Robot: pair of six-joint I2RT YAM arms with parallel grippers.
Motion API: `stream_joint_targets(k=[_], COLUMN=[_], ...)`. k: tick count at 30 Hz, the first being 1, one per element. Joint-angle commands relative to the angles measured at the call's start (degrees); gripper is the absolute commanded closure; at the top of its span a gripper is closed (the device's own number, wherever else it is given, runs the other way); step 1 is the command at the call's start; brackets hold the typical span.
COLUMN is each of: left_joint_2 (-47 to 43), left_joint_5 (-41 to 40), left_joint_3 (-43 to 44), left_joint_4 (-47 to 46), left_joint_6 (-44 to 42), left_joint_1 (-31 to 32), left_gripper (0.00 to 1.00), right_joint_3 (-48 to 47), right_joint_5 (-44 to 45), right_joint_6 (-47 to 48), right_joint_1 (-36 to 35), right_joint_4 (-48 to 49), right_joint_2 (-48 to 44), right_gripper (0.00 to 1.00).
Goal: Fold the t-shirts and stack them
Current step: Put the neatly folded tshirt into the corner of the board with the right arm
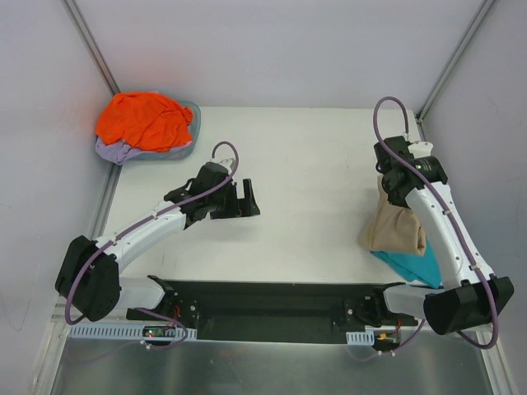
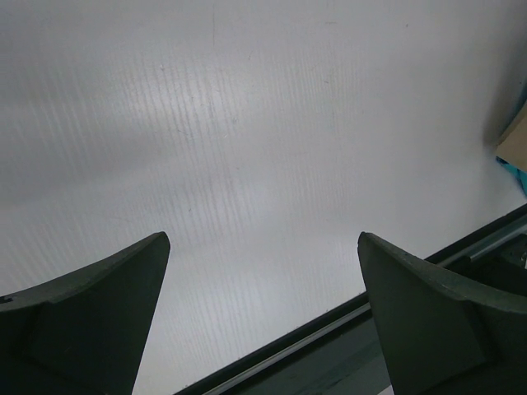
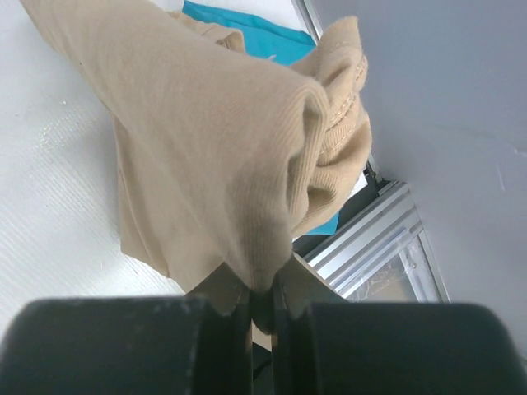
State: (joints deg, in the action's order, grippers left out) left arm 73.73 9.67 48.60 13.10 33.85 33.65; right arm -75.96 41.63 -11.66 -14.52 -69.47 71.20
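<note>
My right gripper (image 3: 262, 292) is shut on a bunched fold of the tan t-shirt (image 3: 206, 140), which hangs from it above the table's right side (image 1: 394, 222). Under it lies the teal t-shirt (image 1: 408, 265), flat near the right front edge and also visible behind the tan cloth (image 3: 247, 33). An orange t-shirt (image 1: 144, 119) is heaped on a lavender one (image 1: 111, 151) at the back left. My left gripper (image 1: 247, 199) hovers open over bare table in the middle left, nothing between its fingers (image 2: 99, 304).
A teal-grey basin (image 1: 191, 132) holds the orange and lavender heap at the back left corner. Grey walls close in behind and on both sides. A black rail (image 1: 272, 300) runs along the near edge between the arm bases.
</note>
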Motion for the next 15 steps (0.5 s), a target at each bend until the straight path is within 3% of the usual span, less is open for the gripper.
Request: stream_joint_targets(k=[1, 8, 15], left_joint_2=[-0.3, 0.5, 1.5], left_joint_5=[-1.9, -1.5, -1.1], left_joint_3=[1.0, 1.3, 1.7], left_joint_4=[0.6, 0.7, 0.7], left_joint_6=[-0.9, -1.0, -1.2], left_joint_1=[-0.3, -0.2, -0.3], left_gripper=[0.01, 0.01, 0.01], right_joint_3=[-4.5, -3.1, 5.5], right_joint_5=[2.1, -0.1, -5.8], right_joint_6=[2.6, 3.6, 9.5], right_joint_1=[0.7, 5.0, 18.5], right_joint_4=[-3.6, -6.6, -0.5], right_joint_2=[-1.9, -4.4, -0.6], right_gripper=[0.99, 0.99, 0.99])
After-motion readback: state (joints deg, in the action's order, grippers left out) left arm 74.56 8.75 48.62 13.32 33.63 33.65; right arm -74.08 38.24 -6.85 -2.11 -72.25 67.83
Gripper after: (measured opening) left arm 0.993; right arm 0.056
